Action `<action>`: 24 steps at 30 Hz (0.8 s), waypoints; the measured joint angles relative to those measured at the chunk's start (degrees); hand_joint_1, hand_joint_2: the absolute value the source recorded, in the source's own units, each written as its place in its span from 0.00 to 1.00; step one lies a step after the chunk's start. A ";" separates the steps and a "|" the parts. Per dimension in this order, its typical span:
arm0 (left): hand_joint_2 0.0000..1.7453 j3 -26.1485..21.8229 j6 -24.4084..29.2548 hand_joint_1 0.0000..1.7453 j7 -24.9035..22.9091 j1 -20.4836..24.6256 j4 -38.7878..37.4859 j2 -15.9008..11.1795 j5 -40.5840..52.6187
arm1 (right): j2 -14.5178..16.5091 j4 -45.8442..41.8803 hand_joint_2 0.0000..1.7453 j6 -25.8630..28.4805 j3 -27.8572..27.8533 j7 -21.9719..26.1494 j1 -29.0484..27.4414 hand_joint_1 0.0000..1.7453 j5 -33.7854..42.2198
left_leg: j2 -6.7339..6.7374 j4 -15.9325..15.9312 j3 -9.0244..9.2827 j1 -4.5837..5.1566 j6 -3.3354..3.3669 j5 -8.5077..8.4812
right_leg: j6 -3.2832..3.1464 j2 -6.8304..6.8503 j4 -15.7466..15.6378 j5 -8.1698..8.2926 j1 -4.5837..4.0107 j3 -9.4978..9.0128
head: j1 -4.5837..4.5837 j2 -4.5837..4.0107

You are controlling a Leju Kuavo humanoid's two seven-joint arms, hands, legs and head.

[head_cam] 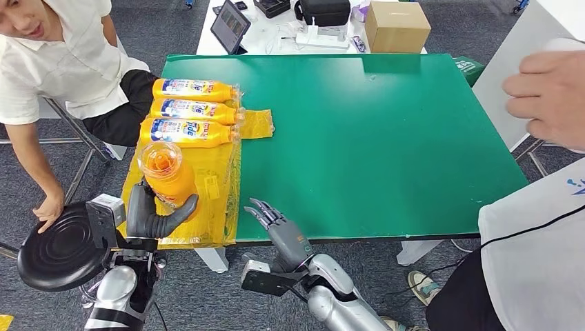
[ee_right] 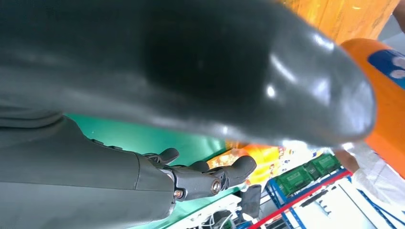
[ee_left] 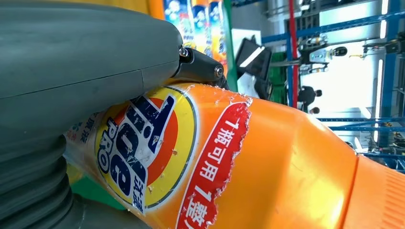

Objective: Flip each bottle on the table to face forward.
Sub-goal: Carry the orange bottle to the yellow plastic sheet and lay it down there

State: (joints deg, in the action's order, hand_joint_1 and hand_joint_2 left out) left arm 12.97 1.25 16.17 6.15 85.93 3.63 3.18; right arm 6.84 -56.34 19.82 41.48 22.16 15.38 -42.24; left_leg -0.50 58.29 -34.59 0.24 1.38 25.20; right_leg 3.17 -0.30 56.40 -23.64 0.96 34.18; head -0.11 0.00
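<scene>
Four orange bottles are counted — three lie side by side on the yellow sheet, the fourth bottle is gripped upright by the left hand. The right hand holds nothing — fingers apart at the green table edge.

Left side: three lying bottles in a row on the yellow sheet, touching or nearly so.
Near-left corner: left hand holding an orange bottle above the sheet.
Centre and right: bare green table, open passage.
Near edge: right hand, fingers apart.
Right: a person's hand above the table's corner.
</scene>
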 joint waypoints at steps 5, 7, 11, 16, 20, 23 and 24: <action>1.00 0.68 5.76 1.00 -2.05 2.44 -2.40 -0.49 13.29 | -0.13 -0.19 1.00 0.08 -0.84 -0.30 -0.22 0.00 -0.36 | -0.03 0.00 0.00 0.00 0.00 -0.01 | 0.00 0.03 0.00 0.00 0.00 0.02 | -0.01 0.00; 1.00 1.93 7.89 1.00 -4.08 5.01 -5.91 -0.60 22.94 | 0.04 -0.35 1.00 -0.55 -1.10 -0.17 -0.23 0.00 -0.43 | -0.06 0.00 0.00 0.00 0.01 -0.02 | 0.00 0.05 0.00 0.00 0.00 0.01 | -0.01 0.00; 1.00 5.65 8.40 1.00 -6.80 10.98 -16.53 -0.50 35.29 | 0.98 -0.41 1.00 -2.36 -1.15 0.63 0.00 0.00 -0.48 | 0.00 0.00 0.02 0.00 0.03 -0.04 | 0.01 0.02 0.01 0.03 0.01 -0.02 | 0.01 0.00; 1.00 7.88 8.66 1.00 -9.37 18.74 -30.24 0.52 40.17 | 2.42 -0.40 1.00 -4.34 -0.94 1.95 0.43 0.00 -0.15 | 0.01 0.01 0.02 0.00 0.02 -0.04 | 0.01 0.01 0.03 0.04 0.00 -0.01 | 0.00 0.00; 1.00 8.29 9.04 1.00 -11.40 25.25 -40.30 1.43 43.17 | 3.36 -0.40 1.00 -5.37 -0.20 2.39 0.86 0.00 0.57 | 0.01 0.01 0.03 0.00 0.02 -0.05 | 0.01 0.01 0.05 0.04 0.00 -0.03 | 0.00 0.00; 1.00 8.54 9.14 1.00 -12.21 28.41 -45.57 1.91 44.45 | 3.68 -0.40 1.00 -5.55 0.29 2.53 1.02 0.00 0.88 | 0.02 0.01 0.05 0.00 0.02 -0.05 | 0.01 0.01 0.05 0.04 0.00 -0.05 | 0.00 0.00; 1.00 8.61 9.19 1.00 -12.29 29.08 -46.77 2.04 44.61 | 3.74 -0.40 1.00 -5.55 0.38 2.55 1.04 0.00 0.92 | 0.02 0.01 0.06 0.00 0.02 -0.05 | 0.01 0.01 0.05 0.04 0.00 -0.06 | 0.00 0.00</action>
State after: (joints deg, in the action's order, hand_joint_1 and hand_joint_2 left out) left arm 21.57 10.43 3.88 35.23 39.16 5.67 47.79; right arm 10.58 -56.74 14.27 41.86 24.70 16.43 -41.32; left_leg -0.48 58.29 -34.53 0.23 1.40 25.15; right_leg 3.18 -0.29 56.45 -23.60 0.96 34.12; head -0.11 0.00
